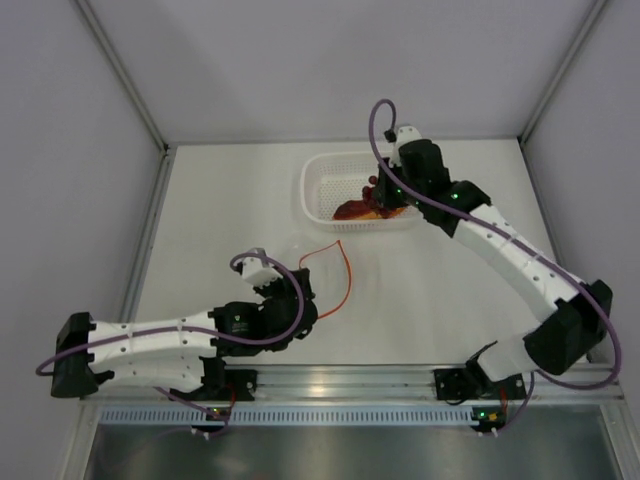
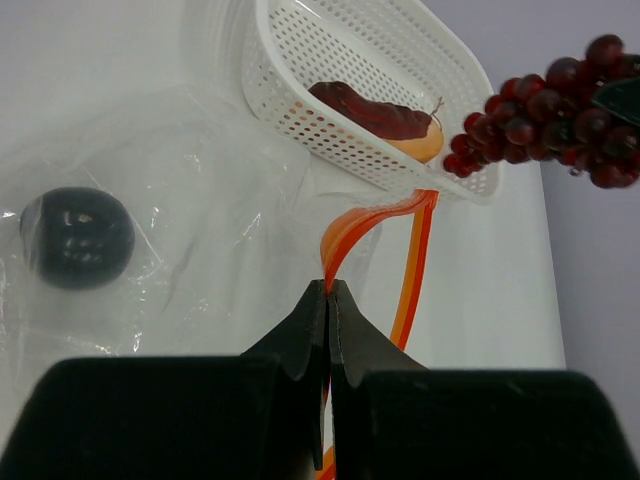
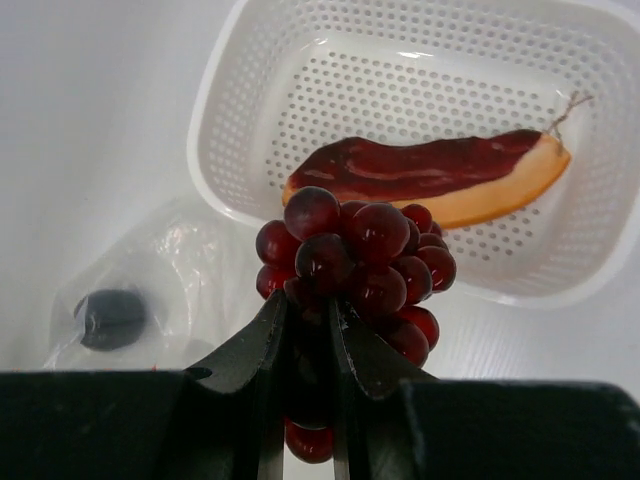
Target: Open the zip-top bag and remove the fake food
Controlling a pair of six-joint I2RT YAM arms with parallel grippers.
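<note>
1. The zip-top bag (image 2: 200,180) is held up by its mouth edge, at about 7 o'clock from the white basket (image 1: 310,190) in the top view. Its orange zip strip (image 2: 352,228) rises in a loose loop. I read that as an opened mouth, though the clear plastic makes it hard to tell how wide the opening is.
2. The left gripper (image 2: 328,290) has its jaws pressed fully together, pinching the zip strip at the very tips and lifting that edge of the bag off the table.
3. The long orange-and-maroon piece (image 3: 430,180) lies inside the basket, so that item counts as removed.
4. The right gripper (image 3: 308,312) has its jaws drawn narrow and clamped on the grape cluster (image 3: 360,255). It holds the cluster in the air at the basket's near rim, well apart from the bag. The cluster is out of the bag but not yet set down.
5. The dark round fruit (image 2: 78,237) sits at 9 o'clock from the left fingertips in the left wrist view, under the plastic and inside the bag. It is the one piece left to take out.
6. By my judgement the task is about two thirds done: the bag is opened and two pieces are out. What remains is releasing the grapes and fetching the round fruit.
</note>
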